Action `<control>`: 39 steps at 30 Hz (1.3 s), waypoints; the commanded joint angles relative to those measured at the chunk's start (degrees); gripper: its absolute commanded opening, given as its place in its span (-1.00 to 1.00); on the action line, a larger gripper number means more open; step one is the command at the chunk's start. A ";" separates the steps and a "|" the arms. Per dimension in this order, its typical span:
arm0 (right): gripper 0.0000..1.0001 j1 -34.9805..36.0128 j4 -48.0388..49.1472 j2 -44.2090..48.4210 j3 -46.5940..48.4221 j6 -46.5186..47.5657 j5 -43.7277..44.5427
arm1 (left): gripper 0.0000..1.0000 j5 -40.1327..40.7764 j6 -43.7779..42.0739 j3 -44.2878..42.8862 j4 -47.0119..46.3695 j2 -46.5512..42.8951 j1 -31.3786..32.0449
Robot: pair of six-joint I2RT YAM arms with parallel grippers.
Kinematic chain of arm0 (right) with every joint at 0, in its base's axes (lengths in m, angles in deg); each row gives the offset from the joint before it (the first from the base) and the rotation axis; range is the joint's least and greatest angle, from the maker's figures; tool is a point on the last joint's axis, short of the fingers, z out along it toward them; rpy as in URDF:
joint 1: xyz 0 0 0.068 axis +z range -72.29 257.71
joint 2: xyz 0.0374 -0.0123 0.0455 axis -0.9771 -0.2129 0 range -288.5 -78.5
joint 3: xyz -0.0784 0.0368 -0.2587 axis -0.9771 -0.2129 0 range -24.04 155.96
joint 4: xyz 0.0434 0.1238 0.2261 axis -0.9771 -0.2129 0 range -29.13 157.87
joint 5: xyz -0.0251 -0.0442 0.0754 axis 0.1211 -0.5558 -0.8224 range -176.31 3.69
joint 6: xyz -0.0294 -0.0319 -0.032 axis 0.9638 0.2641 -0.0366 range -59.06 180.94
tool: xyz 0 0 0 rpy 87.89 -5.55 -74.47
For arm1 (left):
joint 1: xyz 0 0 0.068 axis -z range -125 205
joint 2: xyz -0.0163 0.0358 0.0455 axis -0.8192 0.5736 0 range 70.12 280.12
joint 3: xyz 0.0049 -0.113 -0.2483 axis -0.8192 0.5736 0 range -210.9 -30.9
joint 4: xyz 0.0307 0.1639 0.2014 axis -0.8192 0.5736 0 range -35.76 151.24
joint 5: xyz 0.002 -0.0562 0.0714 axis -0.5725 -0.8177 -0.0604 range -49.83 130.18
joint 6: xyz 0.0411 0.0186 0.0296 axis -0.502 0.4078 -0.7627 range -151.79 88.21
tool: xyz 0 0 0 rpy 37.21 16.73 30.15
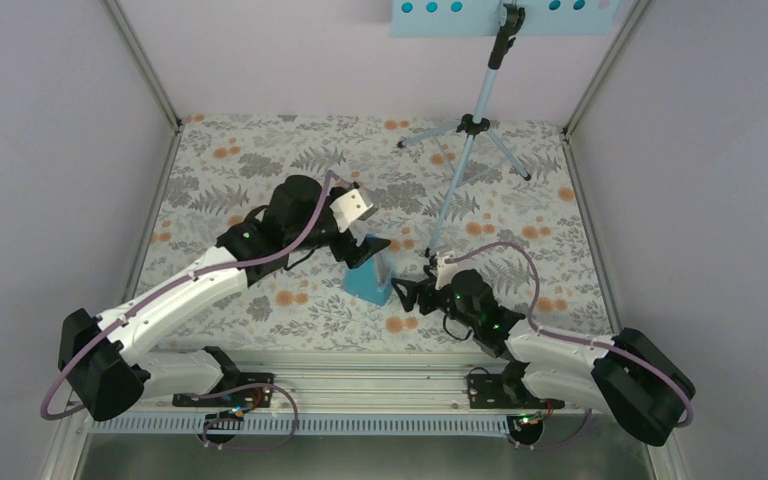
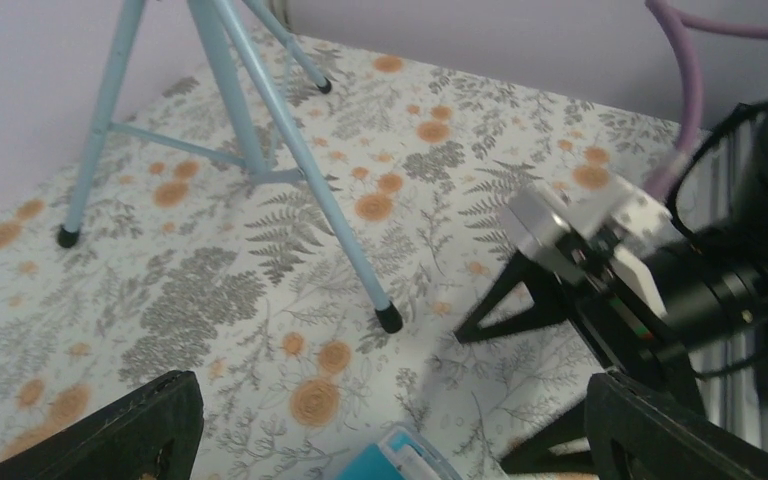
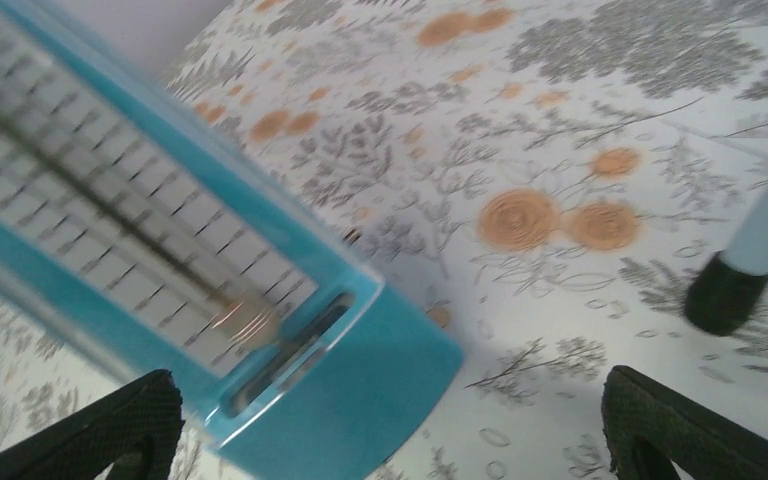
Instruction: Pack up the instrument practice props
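Flanking metronome (image 1: 368, 280), left gripper (image 1: 365, 248), right gripper (image 1: 406, 291), fingers spread, its taper pointing rearward

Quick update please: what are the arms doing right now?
Left gripper open, right gripper open, both empty. Metronome between them, ungripped. Stand foot beside right gripper.

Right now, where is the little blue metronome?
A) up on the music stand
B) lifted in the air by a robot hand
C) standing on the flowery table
C: the metronome rests on the flowery table, and the left gripper and right gripper near it are both open.
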 commanded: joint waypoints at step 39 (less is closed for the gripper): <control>0.99 -0.81 5.89 1.22 -3.34 2.98 -10.22 | 0.96 -7.41 -0.77 -4.92 0.44 13.54 -2.51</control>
